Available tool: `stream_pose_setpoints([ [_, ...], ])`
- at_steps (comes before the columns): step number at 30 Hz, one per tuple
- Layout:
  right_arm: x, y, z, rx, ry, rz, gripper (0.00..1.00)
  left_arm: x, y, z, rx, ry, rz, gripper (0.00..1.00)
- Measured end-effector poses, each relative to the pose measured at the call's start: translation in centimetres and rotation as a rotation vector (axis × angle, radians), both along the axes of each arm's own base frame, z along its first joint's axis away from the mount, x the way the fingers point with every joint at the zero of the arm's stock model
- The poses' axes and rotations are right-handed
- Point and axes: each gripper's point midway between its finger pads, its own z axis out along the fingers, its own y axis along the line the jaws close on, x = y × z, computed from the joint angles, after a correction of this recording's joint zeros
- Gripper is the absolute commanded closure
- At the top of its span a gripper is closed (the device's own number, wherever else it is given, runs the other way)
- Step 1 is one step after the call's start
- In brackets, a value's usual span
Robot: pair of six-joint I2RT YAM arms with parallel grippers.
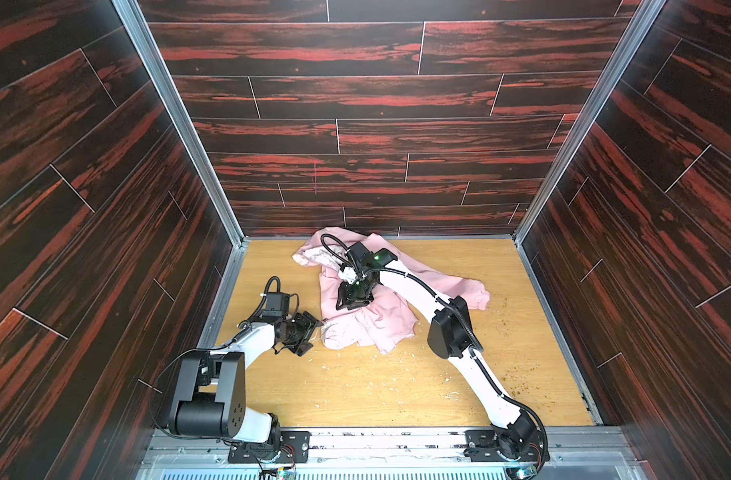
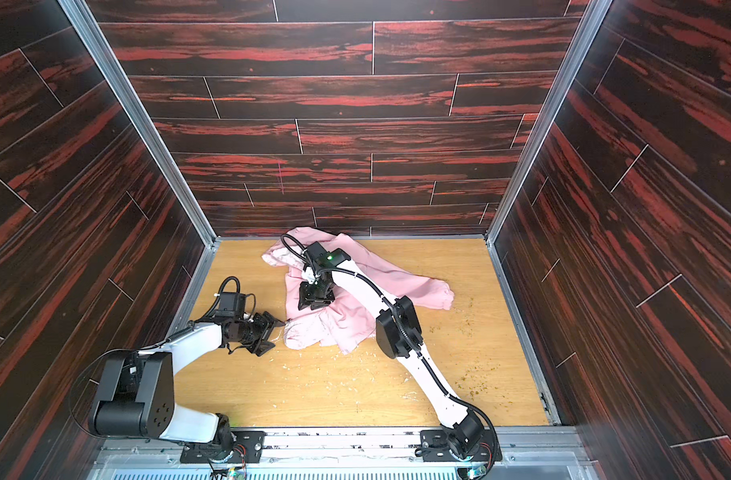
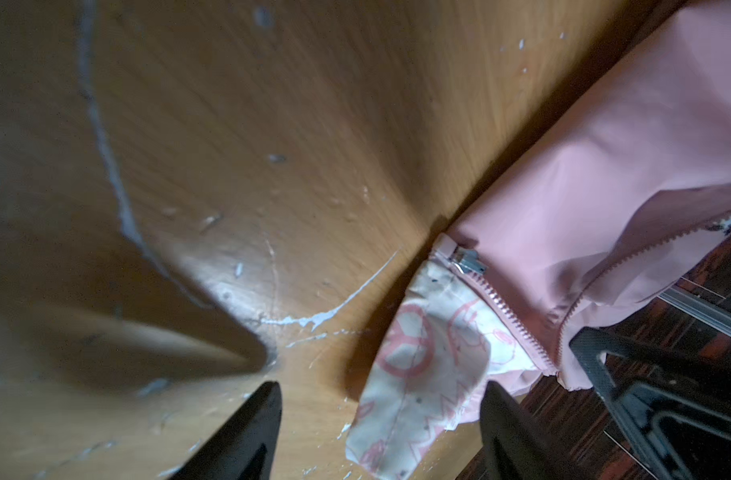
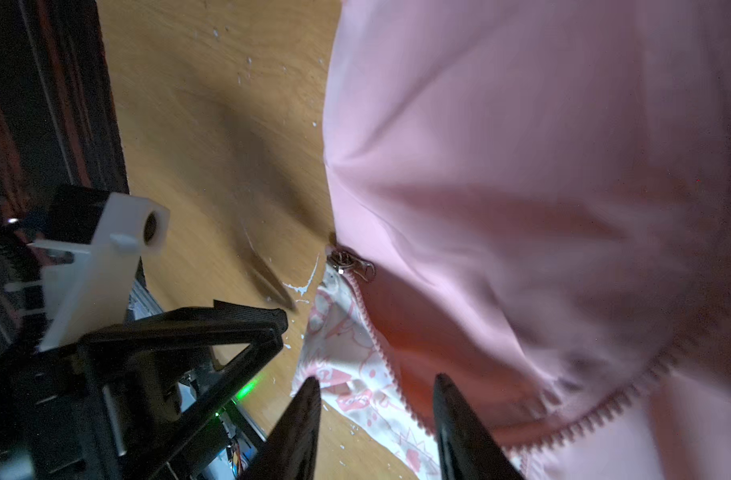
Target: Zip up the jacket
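Wooden counter (image 1: 355, 395) — the jacket (image 1: 380, 324) lies crumpled toward the back, slider (image 3: 469, 262) at the bottom end, teeth rows (image 3: 509, 316) apart: zipping apparently unstarted. Left tool (image 3: 378, 388) spread near the slider, right tool (image 4: 376, 377) spread over the teeth.

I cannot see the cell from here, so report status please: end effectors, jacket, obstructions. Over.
Left end effector open, at corner of jacket. Right end effector open, over zip teeth. Zip undone, slider at its end. No obstruction seen.
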Motion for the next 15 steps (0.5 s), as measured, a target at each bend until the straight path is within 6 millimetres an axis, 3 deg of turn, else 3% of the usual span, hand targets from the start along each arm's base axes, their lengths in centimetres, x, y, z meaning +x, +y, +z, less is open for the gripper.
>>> stream_pose_setpoints([
  [9, 0.1, 0.1, -0.1, 0.004, 0.004, -0.009, 0.61, 1.1, -2.4, -0.7, -0.104, -0.088, -0.027, 0.38],
  [15, 0.0, -0.1, -0.5, -0.005, 0.018, -0.018, 0.64, 1.0, -2.4, -1.1, -0.119, -0.100, -0.002, 0.72],
])
